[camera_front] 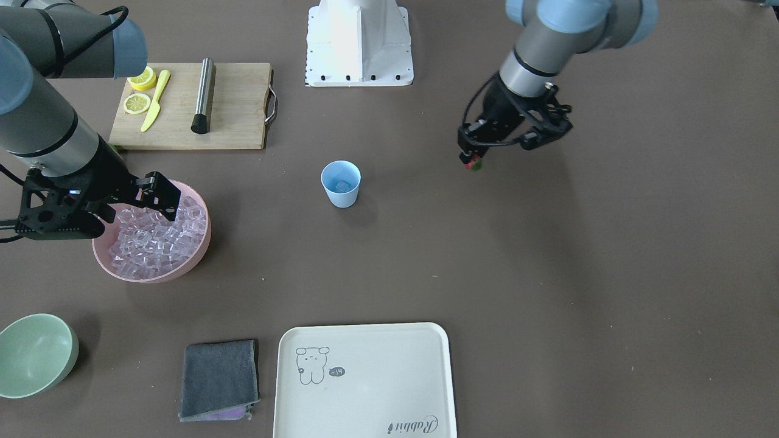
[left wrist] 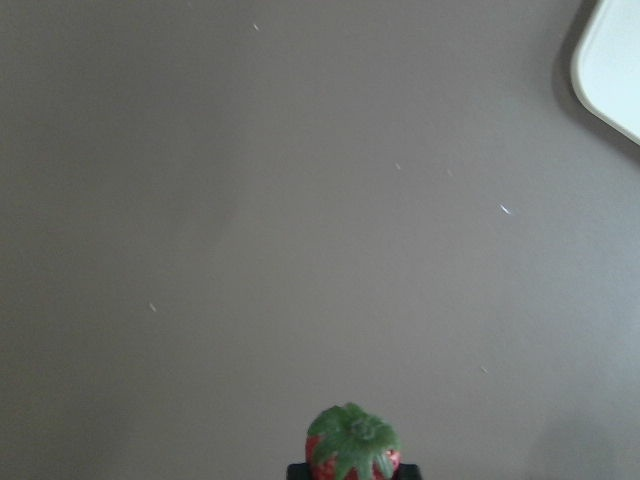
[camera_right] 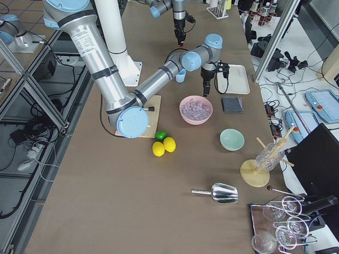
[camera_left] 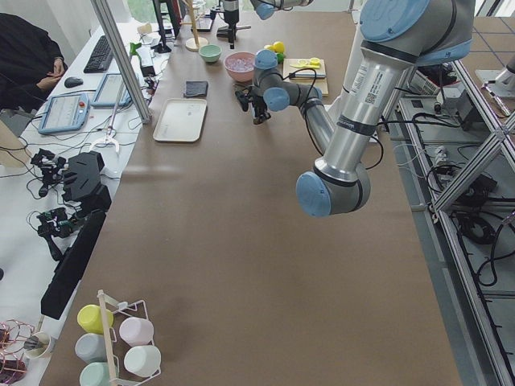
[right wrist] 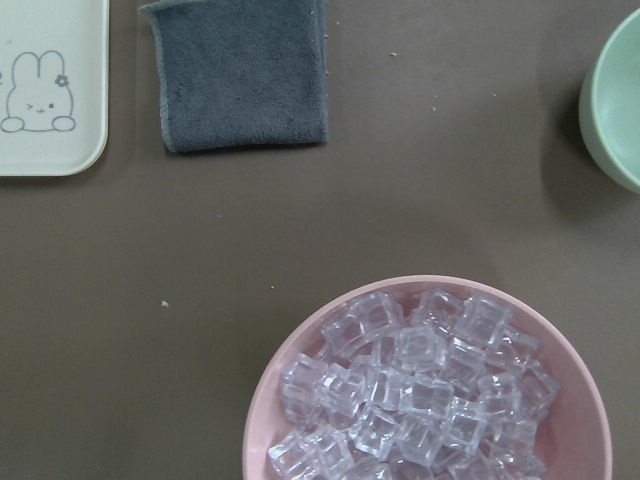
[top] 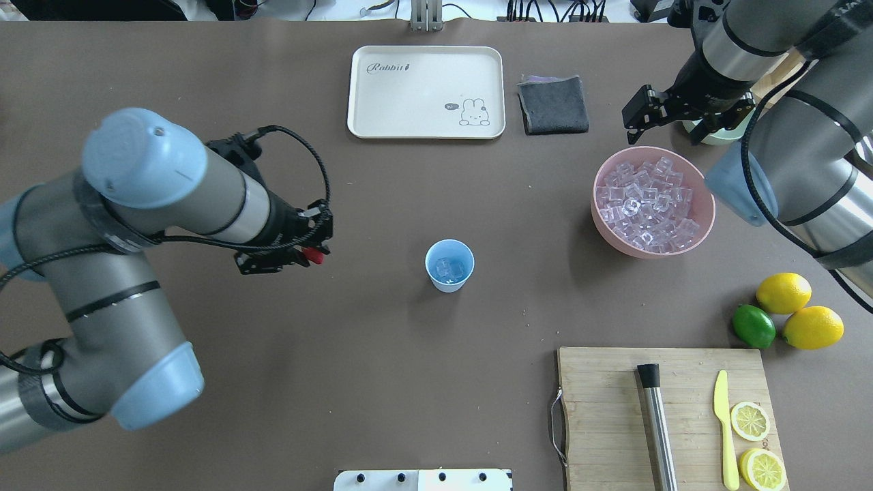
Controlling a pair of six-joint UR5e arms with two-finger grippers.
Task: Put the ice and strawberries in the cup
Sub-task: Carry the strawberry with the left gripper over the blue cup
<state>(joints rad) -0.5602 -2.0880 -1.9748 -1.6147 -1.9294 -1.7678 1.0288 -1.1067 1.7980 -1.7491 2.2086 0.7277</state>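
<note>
Holding the red strawberry (left wrist: 352, 446) tight, the left gripper (camera_front: 472, 160) hangs right of the blue cup (camera_front: 341, 197) in the front view. Ice (camera_front: 342, 185) sits inside. The right gripper (top: 670, 124), fingers apart, hangs over the pink bowl (camera_front: 204, 239).

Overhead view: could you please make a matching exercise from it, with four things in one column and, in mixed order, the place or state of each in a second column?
Things
1. strawberry
2. light-blue cup
3. pink bowl
4. yellow knife

Places or states
a. lies on the cutting board, beside the lemon slices
b. is held in the left gripper
c. is heaped with ice cubes
d. stands alone in the middle of the table

Pairs: 1-b, 2-d, 3-c, 4-a
</note>
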